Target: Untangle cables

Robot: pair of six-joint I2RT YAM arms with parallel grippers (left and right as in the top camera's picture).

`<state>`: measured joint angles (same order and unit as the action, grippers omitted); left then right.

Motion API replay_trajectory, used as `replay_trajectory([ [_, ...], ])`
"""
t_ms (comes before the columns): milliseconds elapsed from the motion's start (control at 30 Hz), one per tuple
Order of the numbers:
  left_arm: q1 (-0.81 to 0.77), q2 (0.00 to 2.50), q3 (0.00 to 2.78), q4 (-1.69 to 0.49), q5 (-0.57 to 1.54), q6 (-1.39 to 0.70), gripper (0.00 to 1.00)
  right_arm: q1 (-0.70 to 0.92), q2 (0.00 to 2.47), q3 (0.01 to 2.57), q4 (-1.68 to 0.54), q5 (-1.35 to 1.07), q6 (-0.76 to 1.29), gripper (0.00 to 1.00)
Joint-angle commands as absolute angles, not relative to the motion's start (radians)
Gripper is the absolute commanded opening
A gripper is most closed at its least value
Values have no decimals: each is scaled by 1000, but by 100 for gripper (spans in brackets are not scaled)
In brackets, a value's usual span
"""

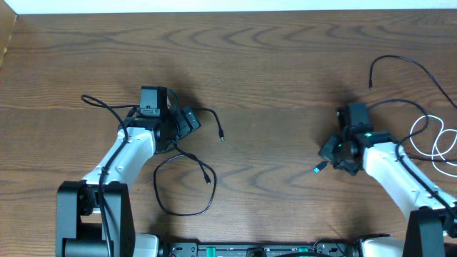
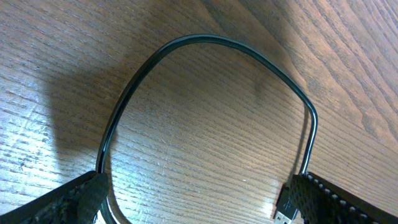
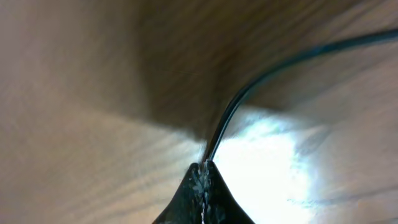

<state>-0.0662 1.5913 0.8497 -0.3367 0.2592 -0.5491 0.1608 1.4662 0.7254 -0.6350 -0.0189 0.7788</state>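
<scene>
**Right end effector [image 3: 202,177] clamped shut on the black cable [image 3: 261,74]; left end effector [image 2: 196,186] wide open, holding nothing.**

Overhead: the gripped cable's plug [image 1: 318,169] pokes out lower left of the closed fingers. The cord runs off to the upper right, toward the white cable [image 1: 437,143] coiled at the right edge. The two seem to cross there, but it is too fine to confirm. The long axis runs lower left to upper right, and the right arm is nearer. Judgement: the next pull goes toward frame centre, away from the white coil. Left of centre, a black loop [image 2: 205,43] lies on the desk [image 1: 285,64] between the left arm's open fingers.
</scene>
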Motion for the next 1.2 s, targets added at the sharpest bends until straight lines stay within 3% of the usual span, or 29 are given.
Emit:
replay_trajectory([
  [0,-62,1581,860,-340,249,-542,98,194,1467,678,-621,-7,747,1],
  [367,-62,1581,860,-340,249,-543,98,196,1467,586,-451,14,832,1],
  [633,-62,1581,860,-340,249,-543,98,195,1463,596,-397,5,724,1],
  [767,-62,1581,860,-340,249,-542,98,194,1438,659,-472,-26,564,1],
  [1167,-62,1581,860,-340,249,-543,98,194,1439,761,-662,-25,499,1],
])
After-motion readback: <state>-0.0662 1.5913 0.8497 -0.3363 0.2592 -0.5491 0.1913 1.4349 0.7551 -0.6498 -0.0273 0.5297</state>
